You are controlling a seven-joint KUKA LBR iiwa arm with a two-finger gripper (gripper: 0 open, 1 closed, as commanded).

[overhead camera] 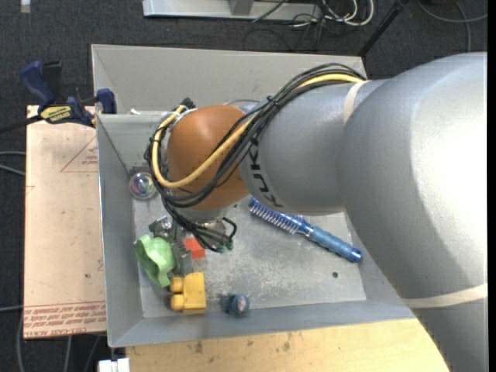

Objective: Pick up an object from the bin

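Arm point(403, 177) overhead; gripper point(186, 242) beside green toy point(155, 258) near bin wall point(120, 239)

KUKA arm point(387, 146) comes in from the right, big grey link low and nearly level. At its end the wrist bends down, capped by the orange cover point(205, 157). Black and yellow cables point(232, 142) run along the link's top and loop round the cover's left side. Just under the cover the gripper point(190, 239) hangs, pointing down, mostly hidden by it; bits of metal and black wire show below.
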